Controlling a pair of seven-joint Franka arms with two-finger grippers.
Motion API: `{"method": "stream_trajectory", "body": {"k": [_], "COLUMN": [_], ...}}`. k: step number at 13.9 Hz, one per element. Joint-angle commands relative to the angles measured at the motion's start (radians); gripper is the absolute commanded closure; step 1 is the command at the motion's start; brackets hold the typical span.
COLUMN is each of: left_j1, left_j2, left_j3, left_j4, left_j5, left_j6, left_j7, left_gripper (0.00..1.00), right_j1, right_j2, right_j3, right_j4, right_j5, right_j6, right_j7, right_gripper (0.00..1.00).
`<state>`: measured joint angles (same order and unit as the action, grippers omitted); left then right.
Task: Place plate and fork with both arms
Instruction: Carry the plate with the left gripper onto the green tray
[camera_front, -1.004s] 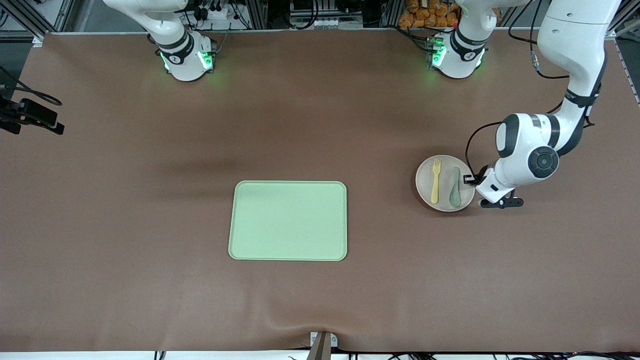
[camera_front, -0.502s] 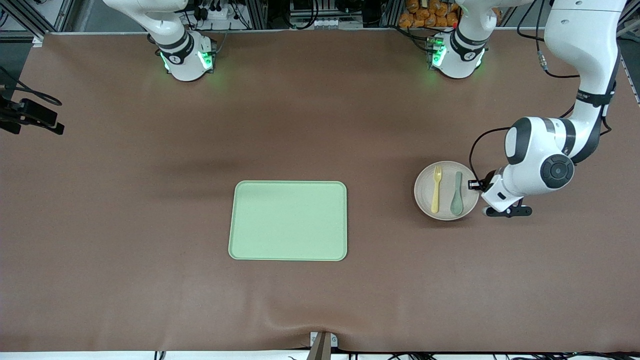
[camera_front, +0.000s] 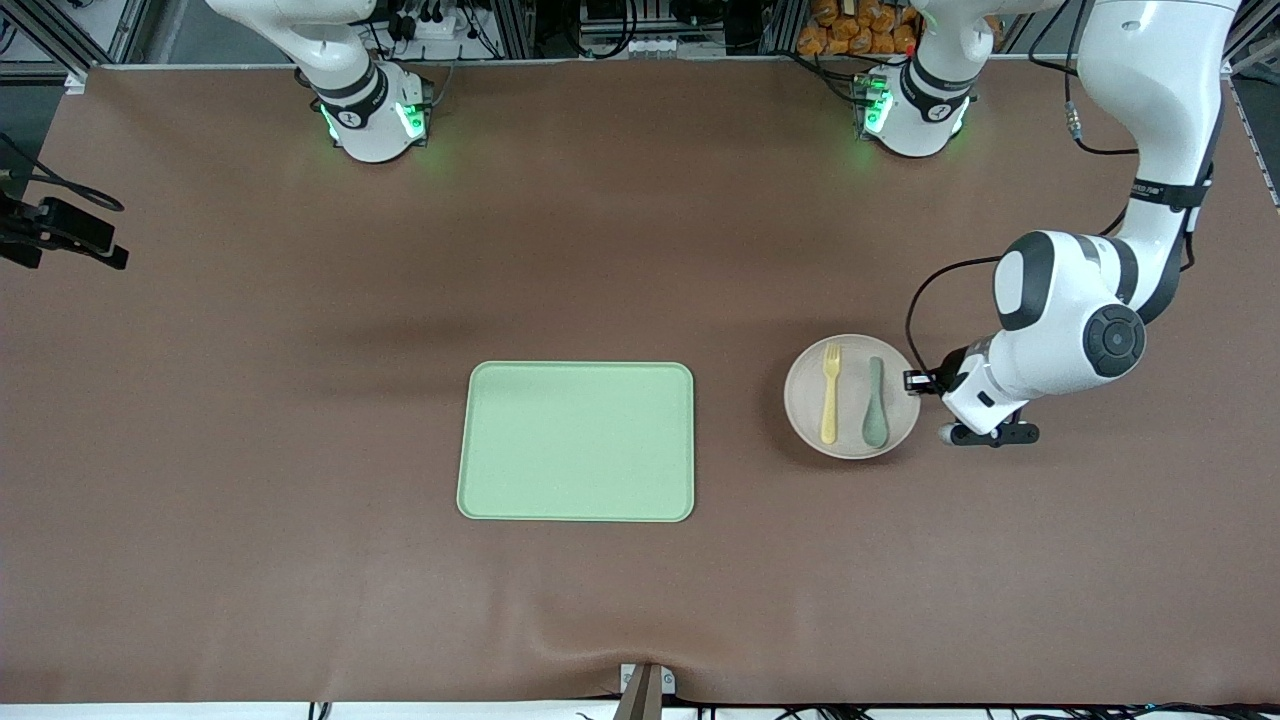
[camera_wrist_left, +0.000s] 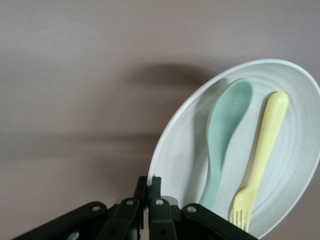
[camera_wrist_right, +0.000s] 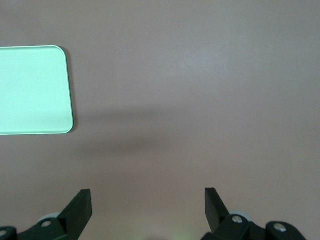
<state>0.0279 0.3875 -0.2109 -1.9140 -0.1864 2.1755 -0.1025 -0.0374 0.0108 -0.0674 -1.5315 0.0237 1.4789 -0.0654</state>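
Plate (camera_front: 851, 397) carried closer to tray (camera_front: 576, 441), left gripper (camera_wrist_left: 149, 192) clamped.

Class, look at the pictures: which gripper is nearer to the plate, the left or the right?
Left. The left gripper is shut on the plate's rim, at its edge toward the left arm's end. The right gripper is open over bare table near the tray, well away from the plate.

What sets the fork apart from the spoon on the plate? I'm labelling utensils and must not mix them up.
The fork is pale yellow; the spoon is grey-green. The fork ends in short tines, the spoon in a smooth oval bowl. The fork lies toward the tray, the spoon toward the left pincer. Both lie side by side on the plate, similar in length.
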Motion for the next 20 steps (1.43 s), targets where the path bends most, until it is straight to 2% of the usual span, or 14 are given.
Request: {"method": "stream_trajectory", "body": {"k": [1, 5, 9, 11, 14, 20], "left_j1": [-0.006, -0.077, -0.172, -0.207, -0.313, -0.402], "left_j2": [0.026, 0.140, 0.215, 0.284, 0.378, 0.470], "left_j3": [-0.044, -0.068, -0.067, -0.067, -0.058, -0.058], "left_j4": [0.062, 0.176, 0.274, 0.349, 0.464, 0.538], "left_j5": [-0.100, -0.168, -0.166, -0.165, -0.163, -0.165], "left_j6": [-0.025, -0.019, -0.014, -0.014, 0.036, 0.154], "left_j7": [-0.014, -0.083, -0.201, -0.264, -0.376, -0.396], "left_gripper": [1.00, 1.00, 1.00, 1.00, 1.00, 1.00], "right_j1": [-0.013, -0.016, -0.015, -0.015, -0.013, -0.003], "right_j2": [0.001, 0.020, 0.023, 0.024, 0.048, 0.104], "right_j3": [0.006, 0.006, 0.006, 0.006, 0.008, 0.009], "right_j4": [0.004, 0.022, 0.027, 0.028, 0.027, 0.025], "right_j5": [0.004, 0.015, 0.015, 0.015, 0.018, 0.016], "right_j6": [-0.002, 0.008, 0.011, 0.018, 0.020, 0.015], "right_j7": [-0.005, -0.005, -0.007, -0.005, -0.011, -0.016], "right_gripper": [0.00, 0.00, 0.00, 0.00, 0.00, 0.00]}}
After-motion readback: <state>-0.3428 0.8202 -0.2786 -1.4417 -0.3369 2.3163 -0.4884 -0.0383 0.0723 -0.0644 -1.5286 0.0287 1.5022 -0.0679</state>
